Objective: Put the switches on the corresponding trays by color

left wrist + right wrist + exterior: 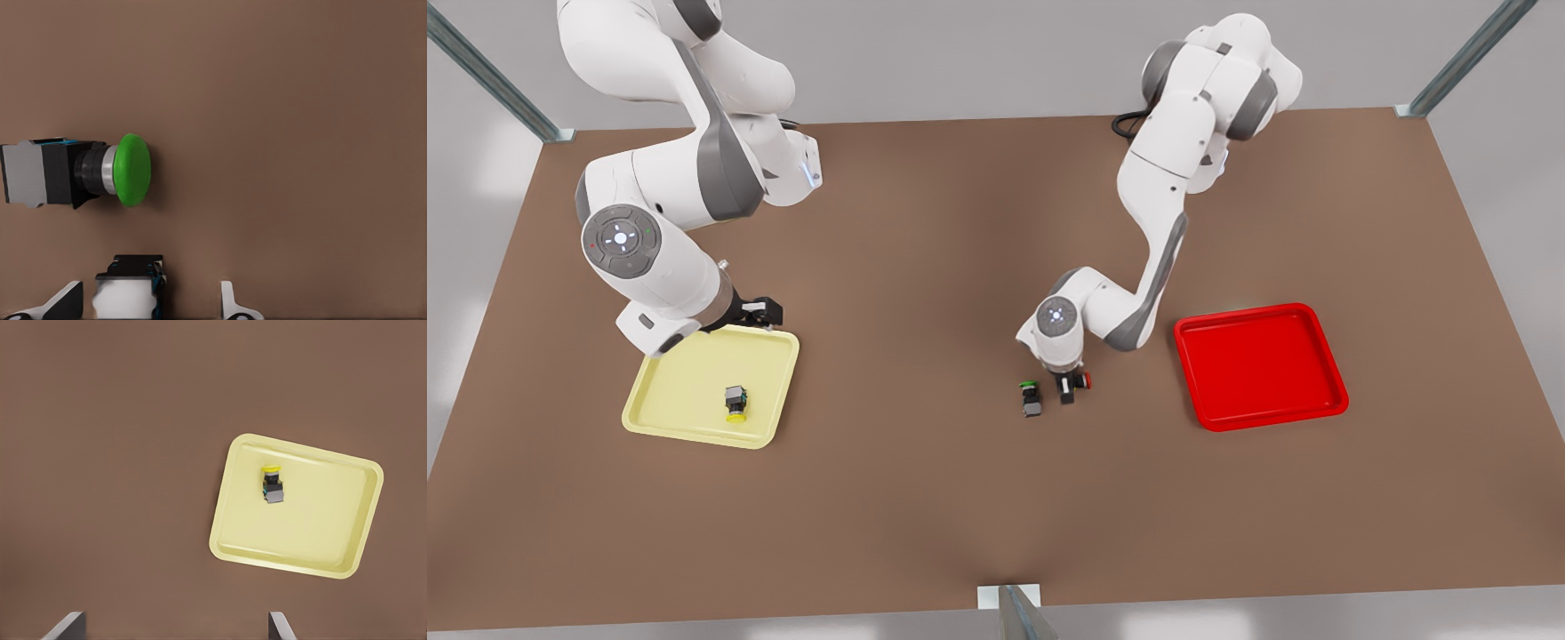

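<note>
The yellow switch [735, 404] already lay inside the yellow tray [685, 391], so that half of the job looked done. That tray sat well apart from the red tray [1263, 364], off to the front view's left of it. The step in hand, I think, was the grab of the red switch [1086, 382]. It still lay on the brown table [925, 498], not in the red tray but near it, on the front view's left of it. The left claw [1067, 391] was down low w/ the red switch. In the left wrist view its two white fingers [67, 301] stood on either side of the switch's body [127, 293], w/ a gap showing on one side. So it was open approx. wider than the switch and had no hold yet. A green switch [73, 173] lay just beside it, a bit farther from the red tray, and it has no tray to go to. The right claw [763, 311] waited far from the red tray, wide open & empty, looking down on the yellow tray. Next, the left claw needs to squeeze shut on the red switch w/o bumping the green one, lift it, carry it over the red tray's rim, and let go inside.
</note>
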{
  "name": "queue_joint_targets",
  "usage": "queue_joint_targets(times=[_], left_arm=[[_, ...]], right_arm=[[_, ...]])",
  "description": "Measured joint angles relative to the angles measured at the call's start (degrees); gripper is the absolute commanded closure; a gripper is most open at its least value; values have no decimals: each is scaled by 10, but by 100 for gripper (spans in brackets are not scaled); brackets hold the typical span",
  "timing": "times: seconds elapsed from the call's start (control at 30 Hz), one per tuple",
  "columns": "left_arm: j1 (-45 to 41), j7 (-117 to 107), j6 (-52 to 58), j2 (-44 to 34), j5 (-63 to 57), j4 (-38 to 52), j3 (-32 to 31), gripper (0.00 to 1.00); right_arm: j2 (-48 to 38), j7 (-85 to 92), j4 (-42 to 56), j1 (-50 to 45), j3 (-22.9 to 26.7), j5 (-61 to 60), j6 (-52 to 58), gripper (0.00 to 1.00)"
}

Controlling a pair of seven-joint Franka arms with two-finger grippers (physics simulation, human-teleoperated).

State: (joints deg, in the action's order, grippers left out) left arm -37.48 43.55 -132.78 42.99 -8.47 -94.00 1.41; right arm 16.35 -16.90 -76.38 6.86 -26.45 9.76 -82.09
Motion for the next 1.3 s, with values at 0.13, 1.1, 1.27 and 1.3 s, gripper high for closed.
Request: queue_joint_targets(times=[0.13, 1.1, 1.27, 1.3], left_arm=[[-1, -1, -6, -3, -2, -10, 0, 1], [23, -14, -50, -39, -31, -80, -3, 53], [22, -15, -48, -46, -42, -80, -3, 53], [22, -15, -45, -53, -43, -87, -3, 53]], right_arm=[[0, 1, 0, 1, 0, 0, 1, 0], [0, 1, 1, 1, 1, 0, 0, 0], [1, 1, 2, 1, 1, 0, 0, 0], [1, 1, 2, 1, 1, 0, 0, 0]])
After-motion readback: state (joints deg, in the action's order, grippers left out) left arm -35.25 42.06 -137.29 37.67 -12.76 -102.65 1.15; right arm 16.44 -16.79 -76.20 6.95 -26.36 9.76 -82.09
